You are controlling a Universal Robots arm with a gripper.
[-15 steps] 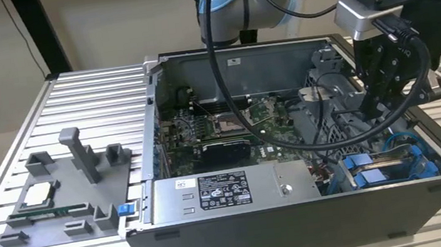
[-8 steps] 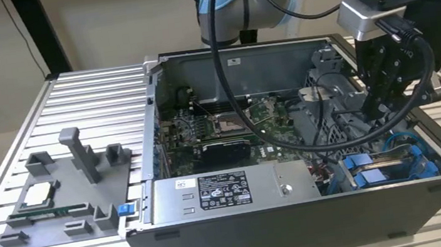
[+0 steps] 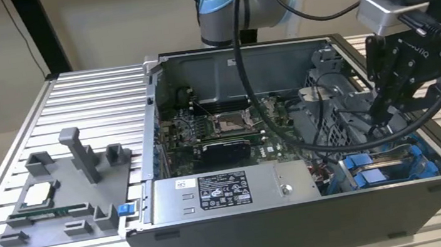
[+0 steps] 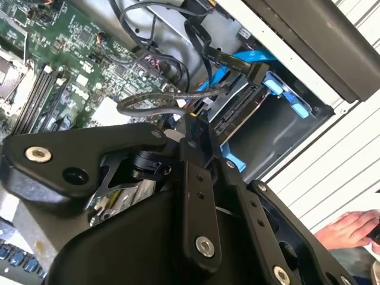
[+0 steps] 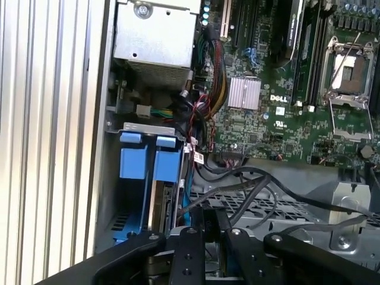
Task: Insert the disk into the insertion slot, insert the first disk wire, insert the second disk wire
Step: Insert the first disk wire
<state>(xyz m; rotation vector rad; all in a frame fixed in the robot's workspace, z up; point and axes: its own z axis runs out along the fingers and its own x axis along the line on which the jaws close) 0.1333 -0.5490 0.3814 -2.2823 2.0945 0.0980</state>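
Linkages of the black hand hang above the blue-railed insertion slot.

Soft, even light; the ribbed silver metal counter glares pale, while the grey computer case's interior lies shadowed.

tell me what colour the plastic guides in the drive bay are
Bright blue; the plastic guides show best in the first wrist view.

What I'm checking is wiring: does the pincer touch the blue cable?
Cannot tell. In the second wrist view the pincer ends among black cables near the blue cable; they hide any contact or gap.
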